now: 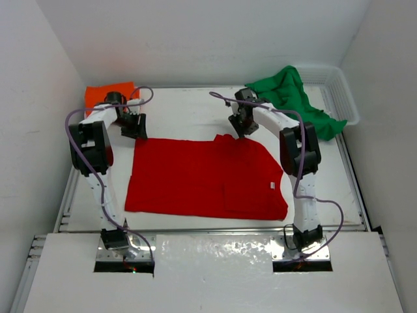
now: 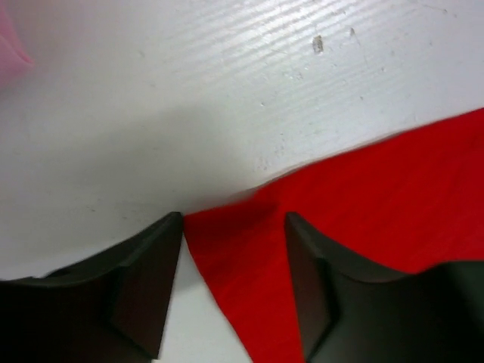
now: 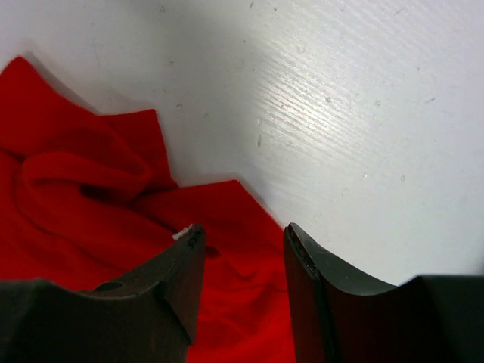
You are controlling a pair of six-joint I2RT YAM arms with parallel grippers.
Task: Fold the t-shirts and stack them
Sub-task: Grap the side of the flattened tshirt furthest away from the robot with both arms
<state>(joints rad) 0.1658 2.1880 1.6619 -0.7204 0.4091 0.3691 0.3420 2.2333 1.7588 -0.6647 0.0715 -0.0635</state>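
Observation:
The red t-shirt (image 1: 205,176) lies spread flat on the middle of the white table (image 1: 189,104). My left gripper (image 1: 133,127) hovers at its far left corner, jaws open. In the left wrist view that corner of red cloth (image 2: 249,249) lies between the two fingertips of the gripper (image 2: 233,219), ungripped. My right gripper (image 1: 242,130) is over the shirt's far edge, where the cloth is bunched. Its jaws (image 3: 242,231) are open above rumpled red fabric (image 3: 83,181). An orange t-shirt (image 1: 107,93) lies at the back left. A green t-shirt (image 1: 293,94) is heaped at the back right.
A white mesh basket (image 1: 342,91) stands in the back right corner, with the green shirt draped over its near side. A bit of pink cloth (image 2: 11,41) shows at the upper left edge of the left wrist view. White walls close in the table.

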